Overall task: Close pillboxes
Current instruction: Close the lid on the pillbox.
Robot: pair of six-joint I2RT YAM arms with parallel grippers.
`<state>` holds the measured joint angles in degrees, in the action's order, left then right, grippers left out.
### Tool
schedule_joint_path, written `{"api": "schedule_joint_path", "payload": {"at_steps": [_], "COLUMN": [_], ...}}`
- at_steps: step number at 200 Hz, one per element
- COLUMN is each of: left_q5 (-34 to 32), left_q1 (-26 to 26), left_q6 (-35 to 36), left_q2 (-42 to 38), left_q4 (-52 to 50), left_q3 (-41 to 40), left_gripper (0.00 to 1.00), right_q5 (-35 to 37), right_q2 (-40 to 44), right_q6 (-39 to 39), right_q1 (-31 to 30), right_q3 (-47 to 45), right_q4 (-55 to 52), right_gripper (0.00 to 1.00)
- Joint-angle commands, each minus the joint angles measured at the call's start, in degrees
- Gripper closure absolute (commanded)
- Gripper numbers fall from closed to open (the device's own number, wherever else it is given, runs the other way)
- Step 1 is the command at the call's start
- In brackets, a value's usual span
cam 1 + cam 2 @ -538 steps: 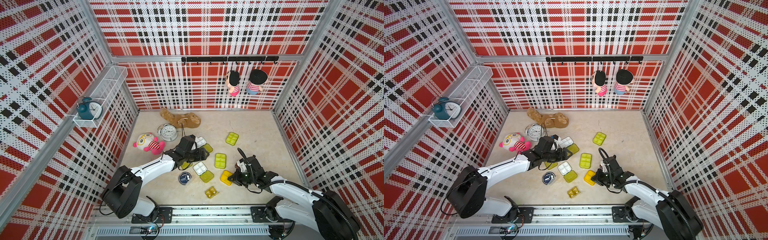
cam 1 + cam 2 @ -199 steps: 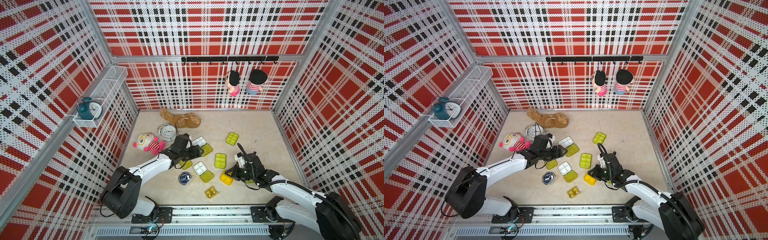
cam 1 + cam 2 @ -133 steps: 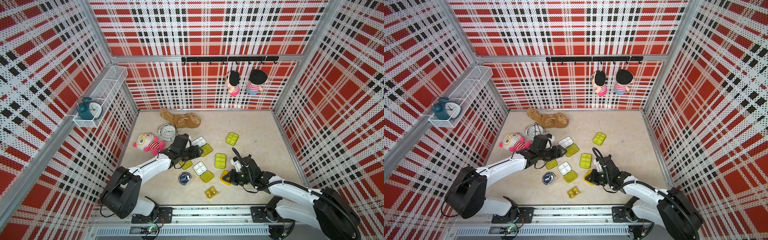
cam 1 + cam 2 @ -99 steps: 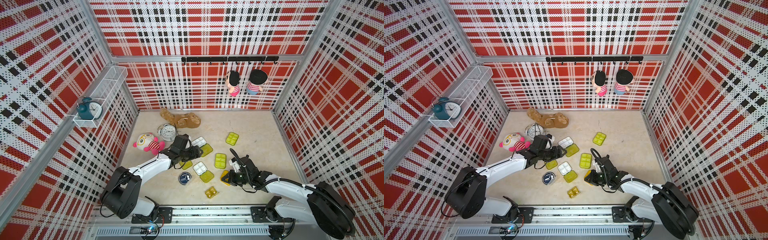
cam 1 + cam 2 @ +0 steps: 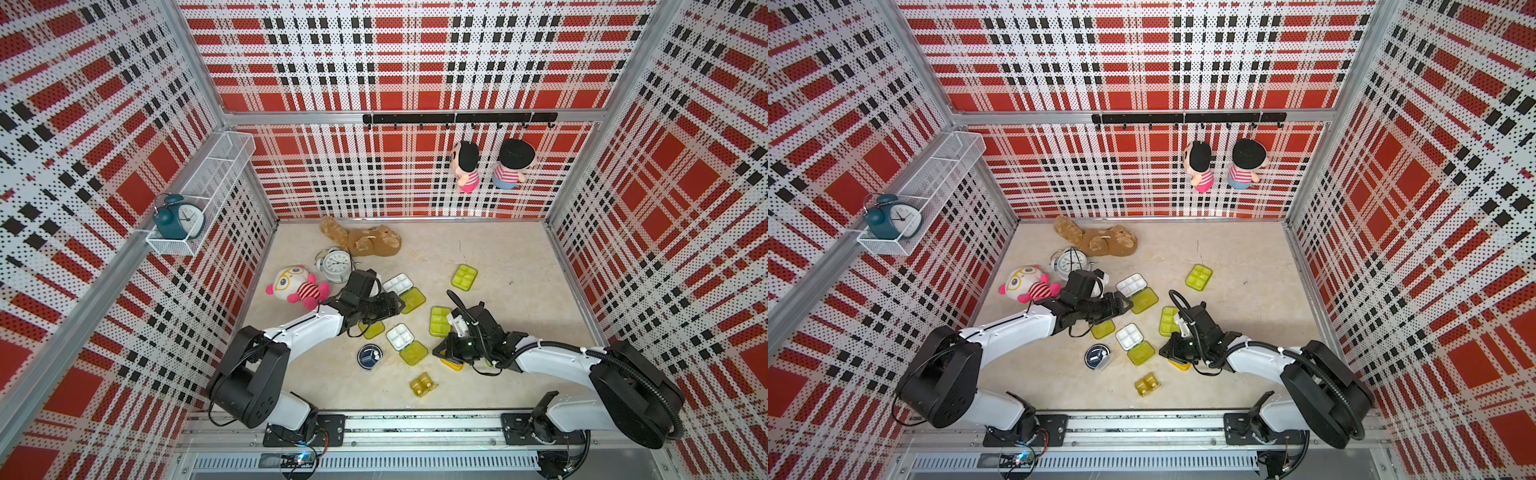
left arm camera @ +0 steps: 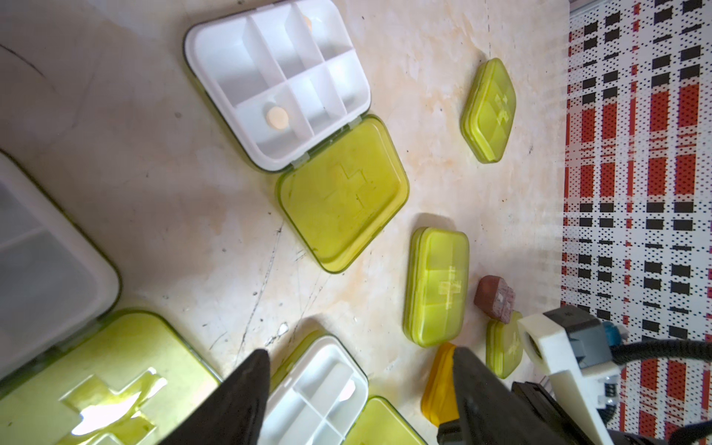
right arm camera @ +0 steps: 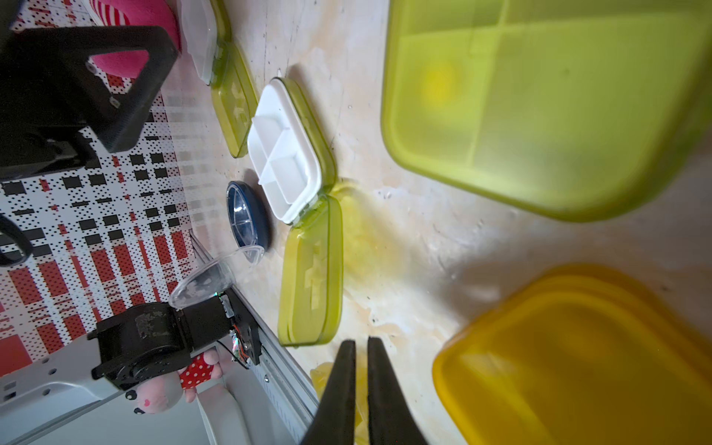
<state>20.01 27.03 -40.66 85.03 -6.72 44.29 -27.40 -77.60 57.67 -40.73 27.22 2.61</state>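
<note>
Two pillboxes lie open: a white tray (image 5: pixel 398 284) with a lime lid (image 5: pixel 412 300), and another tray (image 5: pixel 400 336) with its lid (image 5: pixel 413 353). A third open pillbox (image 6: pixel 38 250) sits under my left arm. Three lime pillboxes (image 5: pixel 464 277) (image 5: pixel 440 321) are closed. My left gripper (image 5: pixel 392 304) (image 6: pixel 358 358) hovers open between the open boxes, holding nothing. My right gripper (image 5: pixel 440 353) (image 7: pixel 358 346) is shut and empty, low over the floor beside the orange-yellow pillbox (image 7: pixel 578 366), which its wrist partly hides in both top views. A round navy pillbox (image 5: pixel 369 357) and an amber one (image 5: pixel 423 384) lie nearer the front.
A white alarm clock (image 5: pixel 336 264), a pink plush (image 5: pixel 297 286) and a brown plush (image 5: pixel 365 241) lie behind my left arm. A small brown box (image 6: pixel 495 296) sits by the right wrist. Plaid walls close three sides; a rail (image 5: pixel 415 428) runs along the front.
My right arm has swung left over the orange-yellow pillbox toward the open lime lid, its jaws parting a hair. The left arm has moved slightly.
</note>
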Motion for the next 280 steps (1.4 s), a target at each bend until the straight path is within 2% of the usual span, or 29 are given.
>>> {"api": "schedule_joint_path", "payload": {"at_steps": [1, 43, 70, 116, 150, 186, 217, 263, 280], "left_q5": [1.8, 3.2, 4.0, 4.0, 4.9, 7.0, 8.7, 10.0, 11.0], "left_q1": [-2.4, -7.5, -9.7, -9.9, -10.0, -10.2, -11.0, -11.3, -12.2], "left_q6": [0.8, 2.1, 3.6, 5.7, 6.0, 7.3, 8.9, 11.8, 10.4], "left_q2": [1.5, 4.6, 9.0, 15.4, 20.4, 24.9, 28.1, 30.5, 31.6], "left_q4": [2.4, 2.2, 1.2, -1.7, -2.9, -3.5, -3.9, -2.0, -0.4], "left_q3": [1.8, 7.2, 12.8, 22.1, 28.5, 34.3, 35.9, 35.5, 34.5], "left_gripper": [0.24, 0.24, 0.24, 0.24, 0.23, 0.23, 0.23, 0.22, 0.23], "right_q5": [0.8, 3.8, 1.5, 1.3, 0.8, 4.1, 5.0, 8.4, 9.3], "right_q2": [-0.5, -1.8, -5.5, -14.0, -17.1, -19.3, -20.9, -23.1, -23.9], "right_q6": [-1.6, -4.5, -4.6, -3.8, 0.6, 2.0, 5.6, 6.1, 7.3], "right_q1": [-0.4, 0.3, 2.5, 4.5, 4.5, 4.5, 4.4, 3.8, 3.6], "right_q3": [2.6, 8.9, 13.1, 25.9, 28.4, 32.8, 34.7, 38.3, 38.4], "right_q4": [-1.3, -6.9, -6.0, -13.0, -9.9, -14.9, -16.4, -22.8, -23.2], "right_gripper": [0.89, 0.89, 0.88, 0.89, 0.89, 0.88, 0.88, 0.88, 0.88]}}
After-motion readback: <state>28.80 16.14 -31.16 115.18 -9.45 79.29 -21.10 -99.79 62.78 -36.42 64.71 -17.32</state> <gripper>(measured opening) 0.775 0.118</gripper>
